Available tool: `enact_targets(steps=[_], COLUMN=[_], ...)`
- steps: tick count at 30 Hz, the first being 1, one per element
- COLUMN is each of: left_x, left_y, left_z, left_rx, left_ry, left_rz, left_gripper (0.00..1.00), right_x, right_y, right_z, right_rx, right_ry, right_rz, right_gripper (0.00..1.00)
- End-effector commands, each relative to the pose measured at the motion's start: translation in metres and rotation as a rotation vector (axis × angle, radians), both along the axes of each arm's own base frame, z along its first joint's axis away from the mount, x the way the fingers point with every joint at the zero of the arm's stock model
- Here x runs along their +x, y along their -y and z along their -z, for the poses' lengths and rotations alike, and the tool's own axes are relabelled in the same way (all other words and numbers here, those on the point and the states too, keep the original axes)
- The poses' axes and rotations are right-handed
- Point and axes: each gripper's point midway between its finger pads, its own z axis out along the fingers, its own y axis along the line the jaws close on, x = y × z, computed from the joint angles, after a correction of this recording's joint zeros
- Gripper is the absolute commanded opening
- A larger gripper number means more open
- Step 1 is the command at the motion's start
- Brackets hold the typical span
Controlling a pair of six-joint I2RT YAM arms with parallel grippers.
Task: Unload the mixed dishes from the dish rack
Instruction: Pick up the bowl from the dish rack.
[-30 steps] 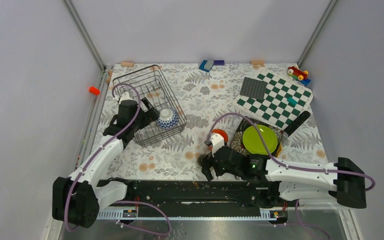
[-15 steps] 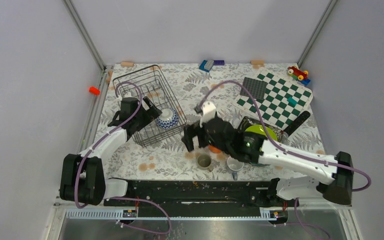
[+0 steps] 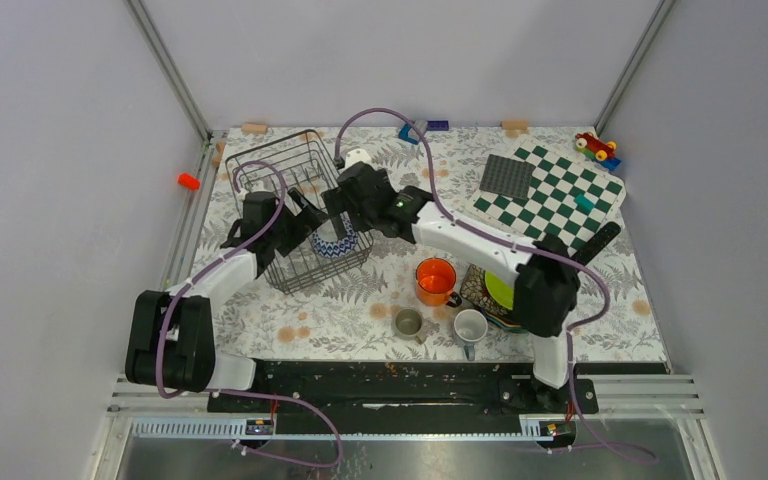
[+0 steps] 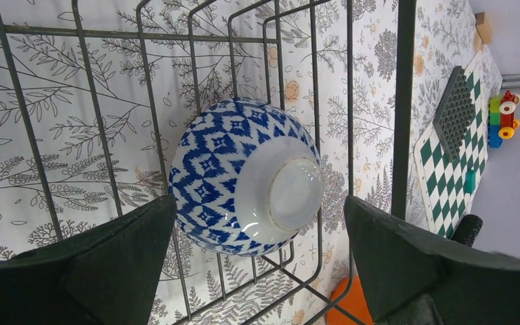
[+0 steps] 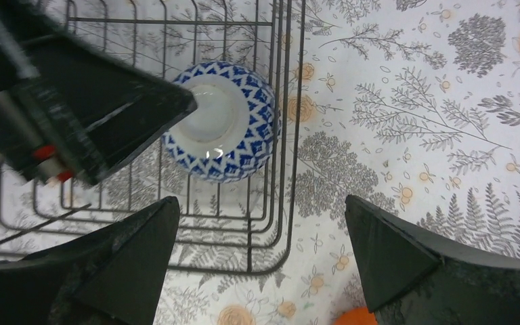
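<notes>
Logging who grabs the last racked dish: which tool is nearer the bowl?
Left. The left tool sits right beside the bowl in the rack; the right tool hovers above it.

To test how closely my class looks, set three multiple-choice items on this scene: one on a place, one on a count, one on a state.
1. Where is the bowl?
A. In the rack
B. On the table beside the rack
C. Held in the air

2. How many mugs and cups stand on the table?
A. One
B. Three
C. Five

3. The right tool is:
A. Open
B. Shut on the bowl
C. Shut on a mug

Key:
1 A: wires surround the bowl on all sides.
2 B: the orange mug, grey cup and white mug stand there.
3 A: its fingers are spread wide above the bowl, gripping nothing.
</notes>
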Motion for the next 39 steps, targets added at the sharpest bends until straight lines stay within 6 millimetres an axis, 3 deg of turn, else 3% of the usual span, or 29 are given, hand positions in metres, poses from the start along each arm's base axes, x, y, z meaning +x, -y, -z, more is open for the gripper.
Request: enact_targets(steps=[1,5,14,27,34,39], left_x=[0.008,0.009,0.012,0.014,0.013,0.012], left_y=[-0.006,-0.005,-0.005,-0.003,0.005,0.007], left_z=[-0.007,-0.009,0.002,0.004,0.007,0.012], left_rx=[-0.021,-0.047,-0.040,-0.039,-0.057,-0.065], left_ry=[0.046,0.066,0.034,0.028,0.025,0.014], left_rz=[-0.045,-0.054,-0.049,-0.034,0.007,0.019], left_gripper=[0.99,0.99,0.99,0.99,0.99,0.99], right_x=[0.025,0.040,0.052,0.055,0.060,0.057], right_y=[-0.005,-0.020,-0.037,-0.010,0.015,0.022], right_z=[0.006,0.019,0.059,0.102,0.104,0.101], right_rx=[-0.003,0.019,0.008,-0.110,-0.215,-0.200], right_ry=[-0.022,-0.027,-0.119,-0.218,-0.204,-0.209], right_rz=[-0.004,-0.026,-0.049,0.009,0.083,0.109], right_gripper=[1.00,1.00,1.00,0.97,0.93,0.91])
